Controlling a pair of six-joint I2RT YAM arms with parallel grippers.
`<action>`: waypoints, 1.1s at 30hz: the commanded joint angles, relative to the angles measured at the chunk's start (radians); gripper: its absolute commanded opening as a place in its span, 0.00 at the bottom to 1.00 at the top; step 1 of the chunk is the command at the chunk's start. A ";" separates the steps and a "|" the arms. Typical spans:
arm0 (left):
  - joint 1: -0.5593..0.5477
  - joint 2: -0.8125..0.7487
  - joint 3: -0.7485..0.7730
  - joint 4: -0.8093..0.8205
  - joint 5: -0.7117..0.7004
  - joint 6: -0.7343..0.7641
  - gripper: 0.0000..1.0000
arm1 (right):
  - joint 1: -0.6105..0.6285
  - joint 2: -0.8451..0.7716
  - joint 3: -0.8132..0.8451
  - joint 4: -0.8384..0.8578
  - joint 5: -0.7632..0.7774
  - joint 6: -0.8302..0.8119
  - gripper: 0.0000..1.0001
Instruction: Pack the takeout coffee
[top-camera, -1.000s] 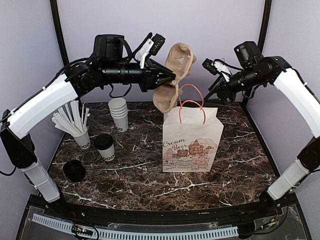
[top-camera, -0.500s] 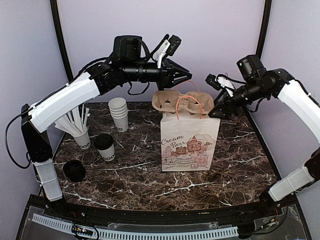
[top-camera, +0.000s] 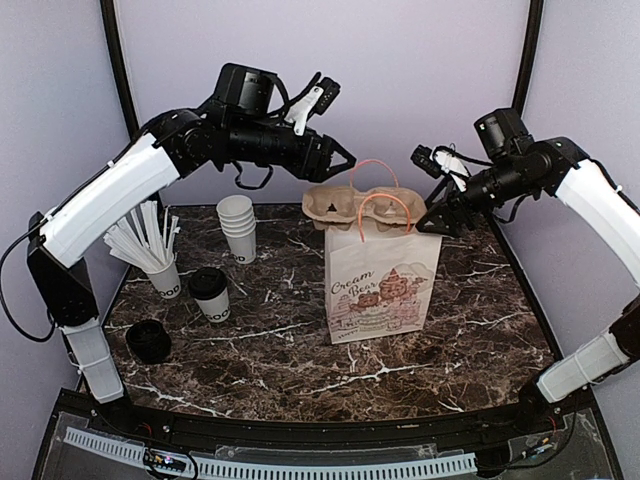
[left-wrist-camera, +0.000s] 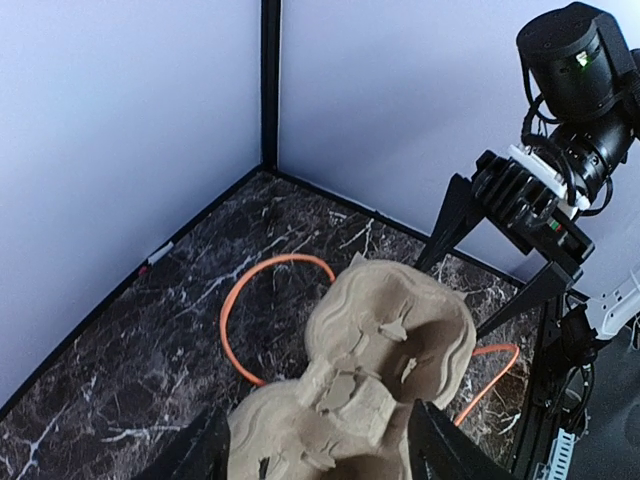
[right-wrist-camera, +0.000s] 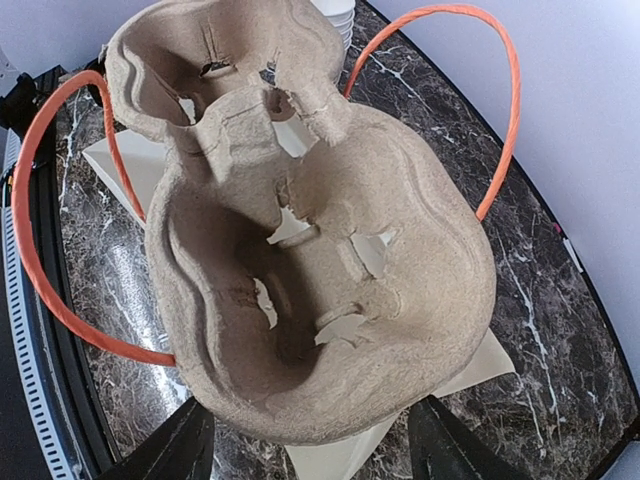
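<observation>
Takeout coffee (top-camera: 209, 293): upright at table's left, beside straw cup (top-camera: 165, 278), well apart from paper bag (top-camera: 385, 290). Probably light, thin-walled, crushable; best pinched gently below the lid. Left gripper (top-camera: 342, 165), right gripper (top-camera: 432, 222): spread wide, gripping nothing.

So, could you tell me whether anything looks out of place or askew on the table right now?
Yes: the cardboard cup carrier sits perched across the mouth of the paper bag instead of down inside it, covering the opening. Nothing looks spilled; the takeout coffee stands upright on the table.
</observation>
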 joint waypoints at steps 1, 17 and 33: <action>0.017 0.004 0.118 -0.225 -0.024 -0.099 0.62 | -0.004 -0.021 0.004 0.038 0.011 0.001 0.67; 0.159 0.007 -0.019 -0.318 0.215 -0.528 0.45 | -0.005 -0.040 -0.011 0.046 0.021 0.004 0.67; 0.200 -0.064 -0.202 -0.074 0.416 -0.666 0.00 | -0.005 -0.032 0.003 0.042 0.019 0.002 0.67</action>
